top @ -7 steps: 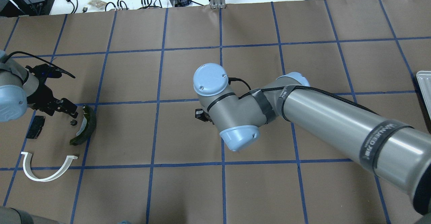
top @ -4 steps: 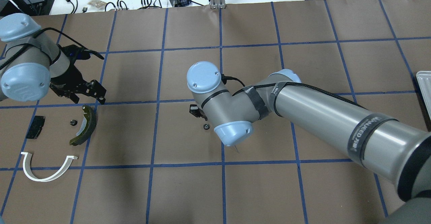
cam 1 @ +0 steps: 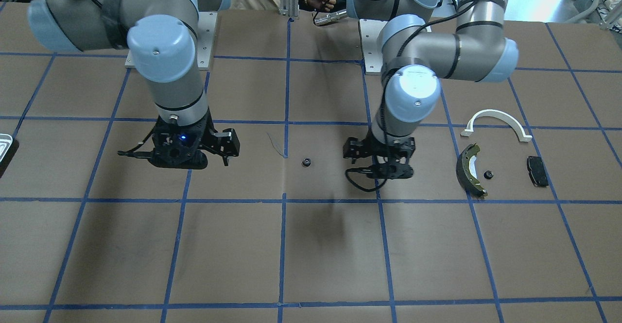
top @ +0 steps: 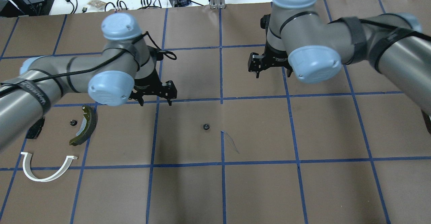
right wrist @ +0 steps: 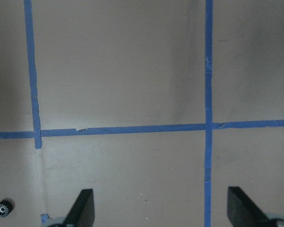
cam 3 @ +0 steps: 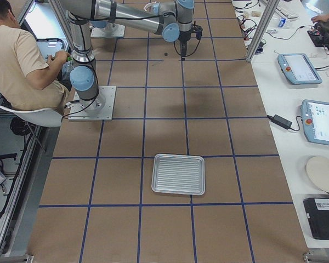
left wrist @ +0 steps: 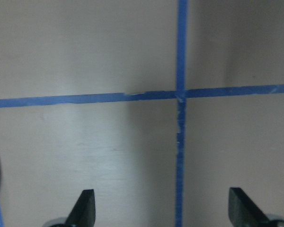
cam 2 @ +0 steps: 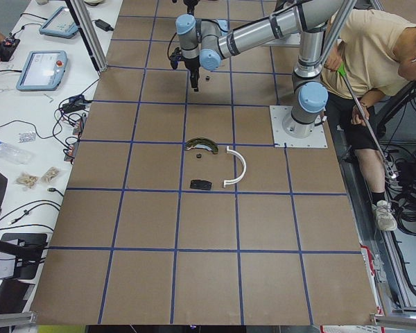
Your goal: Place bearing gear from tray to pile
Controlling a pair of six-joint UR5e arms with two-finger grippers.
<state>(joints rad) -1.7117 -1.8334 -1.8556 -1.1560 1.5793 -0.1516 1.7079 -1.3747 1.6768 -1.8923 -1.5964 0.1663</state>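
Seen from overhead, the bearing gear [top: 205, 126] lies at 4 o'clock from the spread, empty left gripper [top: 156, 102], which is nearer to it than the spread right gripper [top: 272, 72].

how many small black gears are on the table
2. The lone gear lies mid-table; the second gear sits beside the brake shoe. Others may be hidden.

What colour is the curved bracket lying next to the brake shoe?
The bracket is plain white; the overhead view shows it best.
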